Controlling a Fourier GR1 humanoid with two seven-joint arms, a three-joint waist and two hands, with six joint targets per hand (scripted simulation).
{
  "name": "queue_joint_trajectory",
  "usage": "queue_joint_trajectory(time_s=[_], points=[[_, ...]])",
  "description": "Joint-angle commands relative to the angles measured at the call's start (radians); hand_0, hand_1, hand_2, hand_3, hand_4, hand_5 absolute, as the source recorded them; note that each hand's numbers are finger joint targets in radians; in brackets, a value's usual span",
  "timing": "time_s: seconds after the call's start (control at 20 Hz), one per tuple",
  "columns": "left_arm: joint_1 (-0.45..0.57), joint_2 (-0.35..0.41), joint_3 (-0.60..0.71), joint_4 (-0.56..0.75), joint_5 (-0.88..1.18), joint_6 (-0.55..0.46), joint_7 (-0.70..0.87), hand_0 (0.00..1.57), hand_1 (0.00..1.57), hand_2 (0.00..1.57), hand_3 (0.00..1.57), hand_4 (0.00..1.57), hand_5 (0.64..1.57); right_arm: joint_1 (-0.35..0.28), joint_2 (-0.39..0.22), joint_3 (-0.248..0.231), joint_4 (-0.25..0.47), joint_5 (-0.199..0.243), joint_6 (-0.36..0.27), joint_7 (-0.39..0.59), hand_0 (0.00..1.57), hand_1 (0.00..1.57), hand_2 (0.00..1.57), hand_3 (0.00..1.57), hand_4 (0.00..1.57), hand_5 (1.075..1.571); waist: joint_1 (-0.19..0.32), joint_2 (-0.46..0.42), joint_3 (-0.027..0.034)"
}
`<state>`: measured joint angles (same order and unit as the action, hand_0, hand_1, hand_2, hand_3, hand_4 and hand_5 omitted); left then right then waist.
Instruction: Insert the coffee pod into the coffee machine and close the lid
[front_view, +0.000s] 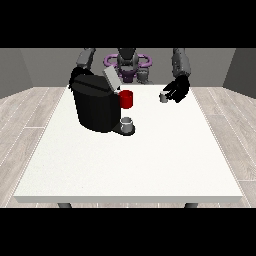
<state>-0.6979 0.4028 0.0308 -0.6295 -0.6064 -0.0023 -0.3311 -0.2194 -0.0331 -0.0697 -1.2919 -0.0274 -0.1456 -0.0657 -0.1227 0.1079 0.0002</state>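
A black coffee machine (95, 107) stands on the table's left half, its grey lid (112, 78) tilted up and open. A small grey cup (127, 124) sits on the machine's base at its front. The grey coffee pod (163, 97) is at the table's far right part, with the hand at the view's right (178, 89) curled round it from the right. The hand at the view's left (75, 75) is behind the machine's top left corner and mostly hidden.
A red pod holder juts out from the right of the machine, toward the pod. The white table (130, 165) stretches wide toward the camera in front of the machine.
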Motion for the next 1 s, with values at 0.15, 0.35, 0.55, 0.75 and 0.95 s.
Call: queue_joint_trajectory(time_s=[0.15, 0.35, 0.55, 0.75, 0.95], points=[[-0.095, 0.044, 0.019, -0.030, -0.002, -0.066, -0.003, 1.23, 1.23, 1.32, 1.29, 0.57, 1.571, -0.024, -0.018, -0.011, 0.002, -0.036, 0.054, -0.034, 0.00, 0.00, 0.00, 0.00, 0.49, 1.571, -0.040, 0.021, -0.0002], [-0.169, -0.004, 0.015, -0.048, -0.010, -0.077, 0.086, 1.23, 1.23, 1.32, 1.29, 0.57, 1.571, -0.077, -0.029, -0.019, 0.029, -0.031, 0.046, -0.011, 0.00, 0.00, 0.00, 0.00, 0.48, 1.571, -0.045, 0.039, 0.0000], [-0.239, 0.027, 0.043, -0.050, 0.005, -0.125, 0.109, 1.27, 1.27, 1.34, 1.29, 0.55, 1.571, -0.054, 0.014, 0.010, 0.018, -0.026, 0.042, -0.064, 0.00, 0.00, 0.00, 0.00, 0.50, 1.571, -0.066, 0.044, 0.0001], [-0.305, 0.048, 0.065, -0.042, -0.002, -0.107, 0.135, 1.07, 1.07, 1.22, 1.23, 0.52, 1.571, -0.099, 0.016, 0.032, -0.029, 0.005, -0.006, 0.011, 0.00, 0.00, 0.00, 0.00, 0.49, 1.571, -0.105, 0.061, -0.0003], [-0.334, 0.035, 0.086, -0.027, 0.007, -0.108, 0.195, 1.21, 1.21, 1.25, 1.20, 0.51, 1.571, -0.069, 0.012, 0.051, -0.073, 0.003, 0.007, 0.052, 0.00, 0.00, 0.00, 0.00, 0.51, 1.571, -0.148, 0.023, -0.0003]])
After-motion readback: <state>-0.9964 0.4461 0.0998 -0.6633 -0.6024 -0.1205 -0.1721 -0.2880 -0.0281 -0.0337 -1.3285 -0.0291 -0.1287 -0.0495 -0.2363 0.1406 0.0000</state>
